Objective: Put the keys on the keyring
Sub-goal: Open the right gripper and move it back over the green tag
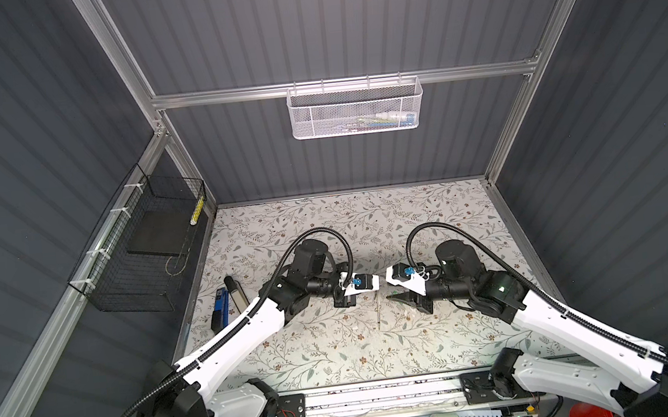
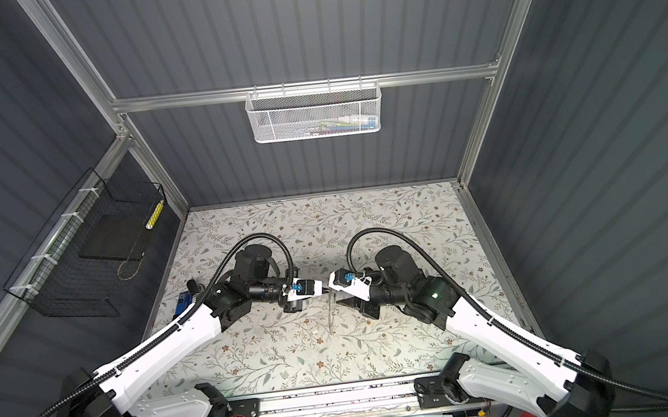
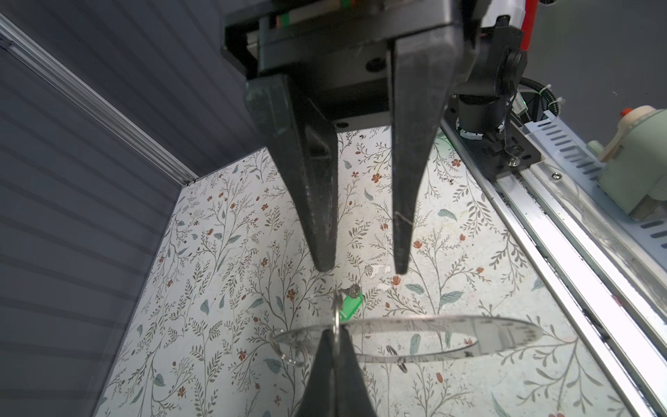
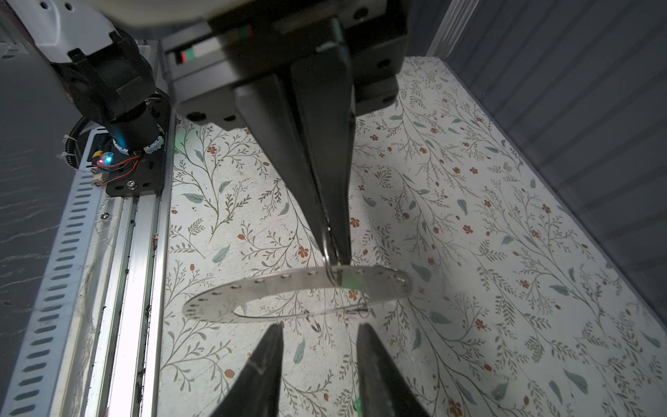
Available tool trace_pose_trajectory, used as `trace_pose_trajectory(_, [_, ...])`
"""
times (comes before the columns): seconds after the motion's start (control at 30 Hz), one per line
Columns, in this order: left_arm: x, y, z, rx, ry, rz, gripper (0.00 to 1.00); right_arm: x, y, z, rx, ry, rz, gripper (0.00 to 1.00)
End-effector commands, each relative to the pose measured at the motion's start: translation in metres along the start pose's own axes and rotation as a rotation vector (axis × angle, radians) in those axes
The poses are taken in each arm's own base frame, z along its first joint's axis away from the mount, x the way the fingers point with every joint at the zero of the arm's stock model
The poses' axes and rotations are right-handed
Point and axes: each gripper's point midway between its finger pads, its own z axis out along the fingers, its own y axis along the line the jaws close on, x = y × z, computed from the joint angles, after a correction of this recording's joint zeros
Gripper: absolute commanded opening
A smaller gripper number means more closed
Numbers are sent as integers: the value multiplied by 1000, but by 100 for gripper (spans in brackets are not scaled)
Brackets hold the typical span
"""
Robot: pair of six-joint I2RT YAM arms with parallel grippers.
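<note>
keyring (image 4: 252, 289) hangs clear of the floral table (image 4: 505, 252), carried by the left gripper (image 4: 335, 254), whose jaws are pinched tight on a small wire loop (image 3: 336, 314) at the plate's rim. facing it tip to tip, the right gripper (image 3: 362, 269) stands with jaws apart and empty; the held loop lies straight ahead of its gap, near but not touching. the plate extends away from the loop, crosswise to the line between the two grippers. judged from this, the right arm is the free one and any threading falls to it. the left wrist view shows a green key tag (image 3: 352, 303) just beside the loop, with a small silver piece (image 3: 352, 289) next to it; whether either is threaded on cannot be told. the right wrist view shows the rim holes and two further loops dangling below. in both top views the plate is only a thin line (image 1: 379, 311) (image 2: 330, 316). no black-headed key is made out.
</note>
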Motion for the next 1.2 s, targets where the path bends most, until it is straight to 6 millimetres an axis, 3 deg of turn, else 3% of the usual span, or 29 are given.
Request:
trace_pose_trajectory(0.0, [-3, 7, -5, -68, 4, 66, 0, 12, -12, 6, 68, 46, 146, 38])
trace_pose_trajectory(0.17, [16, 12, -5, -135, 71, 78, 0, 39, -45, 9, 268, 158, 480, 39])
trace_pose_trajectory(0.23, [24, 14, -5, -163, 83, 76, 0, 66, -48, 9, 336, 246, 629, 39])
trace_pose_trajectory(0.4, [39, 18, -7, -222, 85, 41, 0, 132, -41, 12, 424, 455, 884, 35])
trace_pose_trajectory(0.57, [50, 21, -8, -273, 93, 10, 0, 170, -32, 24, 431, 541, 973, 32])
trace_pose_trajectory(0.8, [54, 20, -8, -291, 93, -8, 0, 193, -40, 38, 412, 672, 1088, 30])
trace_pose_trajectory(1.17, [57, 22, -6, -289, 101, -19, 0, 189, -47, 66, 321, 732, 1072, 35])
